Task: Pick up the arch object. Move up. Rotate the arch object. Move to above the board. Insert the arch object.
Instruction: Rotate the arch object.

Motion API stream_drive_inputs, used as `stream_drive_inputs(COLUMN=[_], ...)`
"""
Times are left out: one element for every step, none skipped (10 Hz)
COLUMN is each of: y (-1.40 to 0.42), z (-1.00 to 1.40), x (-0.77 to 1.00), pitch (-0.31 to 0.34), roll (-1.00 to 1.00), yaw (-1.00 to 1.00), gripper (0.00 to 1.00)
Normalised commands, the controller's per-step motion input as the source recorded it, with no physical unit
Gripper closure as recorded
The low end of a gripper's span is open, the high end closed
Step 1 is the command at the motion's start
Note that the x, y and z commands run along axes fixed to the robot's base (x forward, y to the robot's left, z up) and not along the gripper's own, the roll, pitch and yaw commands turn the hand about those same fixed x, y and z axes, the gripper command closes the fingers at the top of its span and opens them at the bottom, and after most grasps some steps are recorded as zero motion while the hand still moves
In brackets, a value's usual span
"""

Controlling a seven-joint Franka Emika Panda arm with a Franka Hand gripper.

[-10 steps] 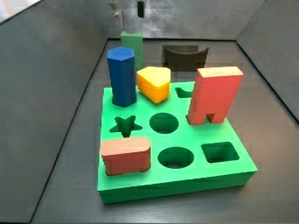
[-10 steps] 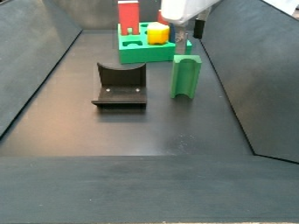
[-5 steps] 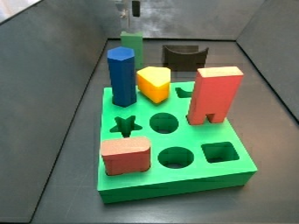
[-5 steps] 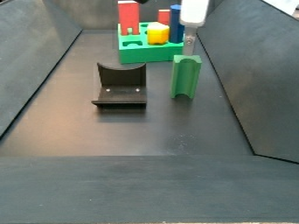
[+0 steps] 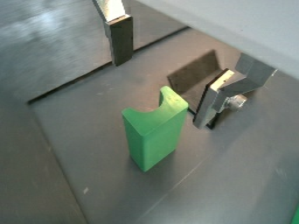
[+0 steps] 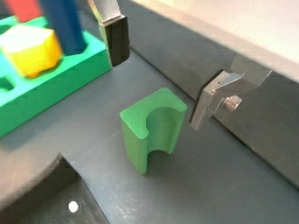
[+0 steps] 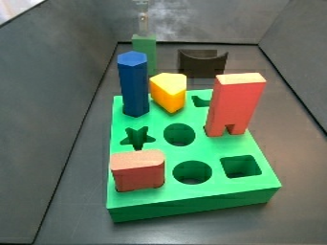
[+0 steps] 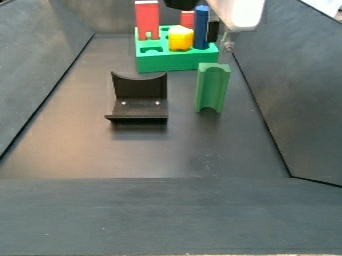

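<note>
Between the parted fingers, in both wrist views, one arch object [image 5: 155, 136] [image 6: 152, 140] is standing upright on the floor. The gripper [image 5: 170, 70] [image 6: 163, 74] is hanging open above it, grasping nothing.

Behind the one board [image 7: 192, 191], in a side view, the arch object [image 7: 144, 45] is standing near one black block [image 7: 198, 61]. The board is carrying two red blocks [image 7: 235, 103].

Below the gripper body [image 8: 242, 14], the arch object [image 8: 214, 88] is standing apart from the board [image 8: 167, 60]. Risk: an off-centre descent could be tipping the narrow piece.

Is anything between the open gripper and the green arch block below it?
No. In both wrist views the gripper hangs open above the upright green arch block, with nothing between them.
</note>
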Motion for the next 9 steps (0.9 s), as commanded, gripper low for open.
stream_drive_inputs(y=[0.0,0.0,0.0,0.0,0.0,0.0,0.0,0.0,0.0], z=[-0.01,-0.01,-0.01,-0.01,-0.01,-0.01,-0.01,-0.01,-0.01], x=[0.01,0.01,0.01,0.01,0.01,0.01,0.01,0.01,0.01], pitch=[0.01,0.01,0.011,0.011,0.012,0.013,0.014,0.015,0.016], roll=[0.0,0.0,0.0,0.0,0.0,0.0,0.0,0.0,0.0], yaw=[1.0,1.0,1.0,1.0,1.0,1.0,1.0,1.0,1.0], gripper=[0.0,0.0,0.0,0.0,0.0,0.0,0.0,0.0,0.0])
